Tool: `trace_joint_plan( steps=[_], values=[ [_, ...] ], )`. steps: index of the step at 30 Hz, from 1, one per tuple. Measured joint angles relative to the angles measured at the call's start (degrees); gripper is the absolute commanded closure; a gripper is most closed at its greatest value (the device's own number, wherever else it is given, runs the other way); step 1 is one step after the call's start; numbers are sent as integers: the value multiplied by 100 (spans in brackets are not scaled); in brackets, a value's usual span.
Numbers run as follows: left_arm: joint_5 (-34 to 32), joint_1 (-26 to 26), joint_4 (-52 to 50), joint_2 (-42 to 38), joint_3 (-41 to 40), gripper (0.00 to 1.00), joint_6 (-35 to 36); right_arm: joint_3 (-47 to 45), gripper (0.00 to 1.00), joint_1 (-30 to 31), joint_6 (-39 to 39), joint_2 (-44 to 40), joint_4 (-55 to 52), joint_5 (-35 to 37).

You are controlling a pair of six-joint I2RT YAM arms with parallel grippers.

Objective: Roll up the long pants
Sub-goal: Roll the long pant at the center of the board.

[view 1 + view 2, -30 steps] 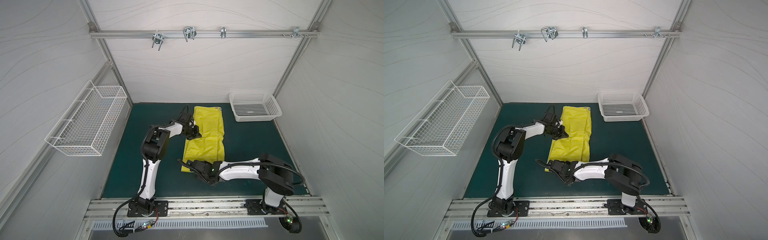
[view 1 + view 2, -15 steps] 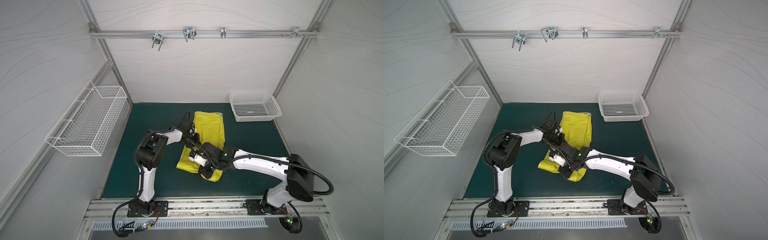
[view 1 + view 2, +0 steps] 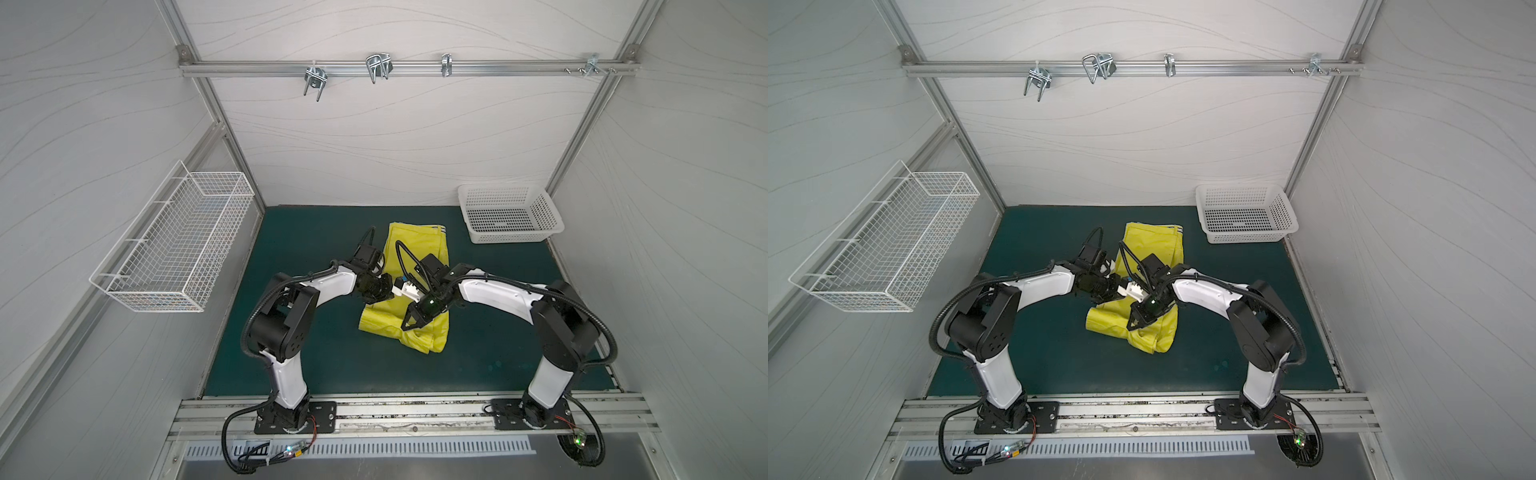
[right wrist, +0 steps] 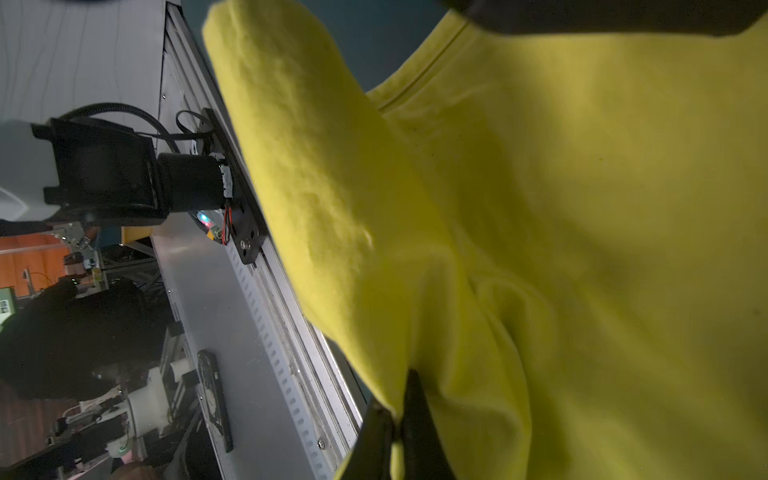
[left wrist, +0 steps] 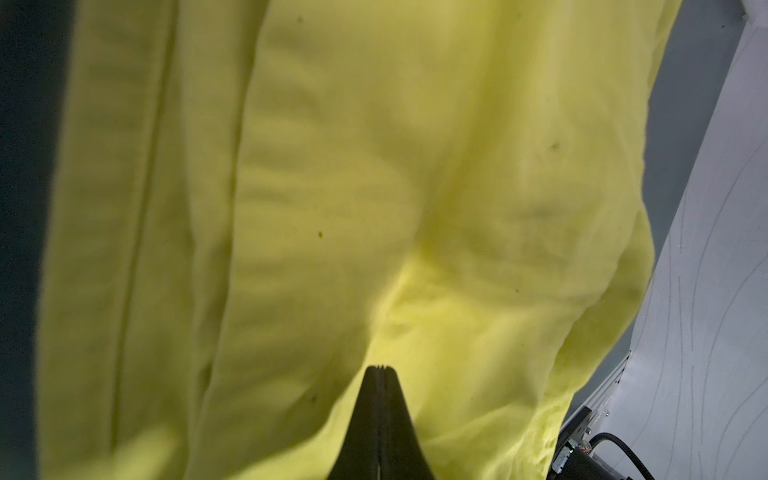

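**A:** How many containers, and what is in them?

**B:** Two. A white plastic basket (image 3: 511, 214) sits on the green mat (image 3: 291, 249), right of centre in both top views. Its perforated floor shows bare from wall to wall. A white wire basket (image 3: 174, 237) hangs on the wall at the left of the frame, and only its own mesh shows through.

**A:** And the long pants (image 3: 430, 243)?

**B:** One pair, in neither basket. They lie on the mat in the middle of the frame, well apart from the white basket. The striped end points toward the top of the frame, and the lower end is bunched into folds under the two grippers.

**A:** The fingers?

**B:** The right gripper (image 4: 395, 390) is clamped on a fold of the yellow fabric. The left gripper (image 5: 379, 368) has its fingers pressed together tip to tip against the cloth. I cannot tell whether any fabric is pinched there.

**A:** Anything else to count?

**B:** Four metal fittings (image 3: 316, 79) on one rail (image 3: 249, 70) across the top.
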Motion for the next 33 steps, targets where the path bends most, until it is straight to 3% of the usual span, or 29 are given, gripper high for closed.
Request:
trace_joint_plan(
  steps=[7, 11, 15, 21, 23, 26, 29, 30, 33],
  values=[
    [-535, -20, -560, -1469, -127, 100, -17, 372, 100, -511, 26, 721, -57, -636],
    [-730, -227, -564, -1880, -398, 100, -83, 603, 100, -579, 4, 903, -192, -708],
    [-966, -610, -533, -1753, -636, 100, -153, 765, 100, -632, 4, 1025, -214, -785],
    [-1047, -761, 96, -769, -815, 100, -315, 811, 100, -743, 0, 1056, -262, -778],
    [-1064, -752, 275, -463, -813, 100, -345, 807, 91, -756, -4, 1049, -269, -673],
    [-1021, -741, 448, -136, -710, 100, -352, 660, 85, -769, 11, 903, -229, -195],
    [-994, -723, 494, -22, -584, 100, -348, 219, 63, -625, 35, 52, -210, 992],
    [-975, -708, 518, -15, -581, 100, -345, 83, 59, -472, -9, -398, -234, 1552],
    [-890, -632, 562, 0, -581, 100, -337, 0, 61, 225, -153, -1561, -264, 2634]
  ],
)
